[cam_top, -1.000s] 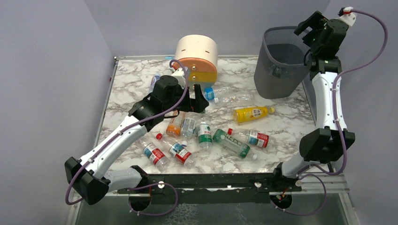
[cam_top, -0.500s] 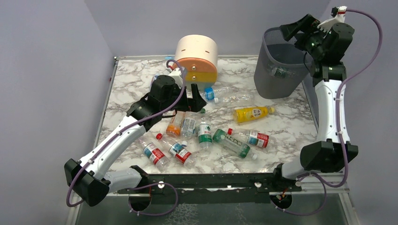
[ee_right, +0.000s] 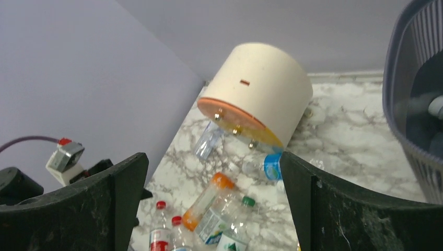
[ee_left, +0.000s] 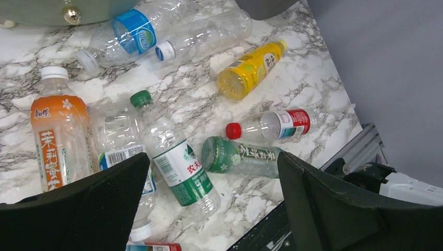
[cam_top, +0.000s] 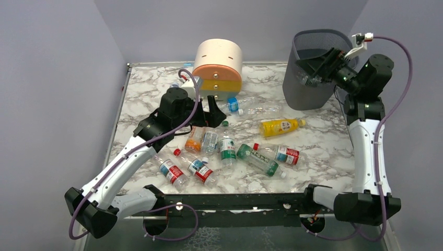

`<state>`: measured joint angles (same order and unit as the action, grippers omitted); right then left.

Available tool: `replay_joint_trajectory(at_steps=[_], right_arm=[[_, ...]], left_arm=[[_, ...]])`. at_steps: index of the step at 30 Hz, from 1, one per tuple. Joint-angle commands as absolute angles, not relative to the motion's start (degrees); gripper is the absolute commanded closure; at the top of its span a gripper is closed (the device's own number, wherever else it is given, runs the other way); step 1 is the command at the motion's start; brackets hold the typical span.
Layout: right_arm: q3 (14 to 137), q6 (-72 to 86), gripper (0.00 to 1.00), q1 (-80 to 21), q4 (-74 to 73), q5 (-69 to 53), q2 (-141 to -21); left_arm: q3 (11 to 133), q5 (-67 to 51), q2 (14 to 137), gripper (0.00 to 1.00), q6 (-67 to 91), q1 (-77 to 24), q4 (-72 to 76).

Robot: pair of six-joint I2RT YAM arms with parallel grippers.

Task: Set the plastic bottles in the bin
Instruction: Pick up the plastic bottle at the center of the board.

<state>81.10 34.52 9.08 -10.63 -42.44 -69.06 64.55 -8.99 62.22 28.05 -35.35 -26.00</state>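
Several plastic bottles lie on the marble table: a yellow one, an orange one, a green one, a green-labelled clear one, a red-labelled one and a blue-labelled one. The dark grey mesh bin stands at the back right. My left gripper is open and empty above the bottle cluster. My right gripper is open and empty, raised at the bin's rim.
The round cream, orange and yellow drawer unit stands at the back centre. Two more red-labelled bottles lie near the front rail. Grey walls close in left, back and right.
My right gripper has swung down and left from above the bin's far right side to its rim. My left gripper has drawn back slightly to the left.
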Motion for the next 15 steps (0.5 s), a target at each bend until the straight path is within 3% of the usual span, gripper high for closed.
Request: replay_joint_trajectory(at_steps=[1, 15], right_arm=[[73.1, 35.0, 0.01, 9.2, -9.9, -48.4, -65.3], [55.5, 33.3, 0.00, 9.0, -9.6, -54.8, -59.6]], left_arm=[[62.8, -8.6, 58.9, 0.01, 29.2, -35.2, -26.9], [51.4, -7.4, 50.3, 0.01, 33.3, -35.2, -27.2]])
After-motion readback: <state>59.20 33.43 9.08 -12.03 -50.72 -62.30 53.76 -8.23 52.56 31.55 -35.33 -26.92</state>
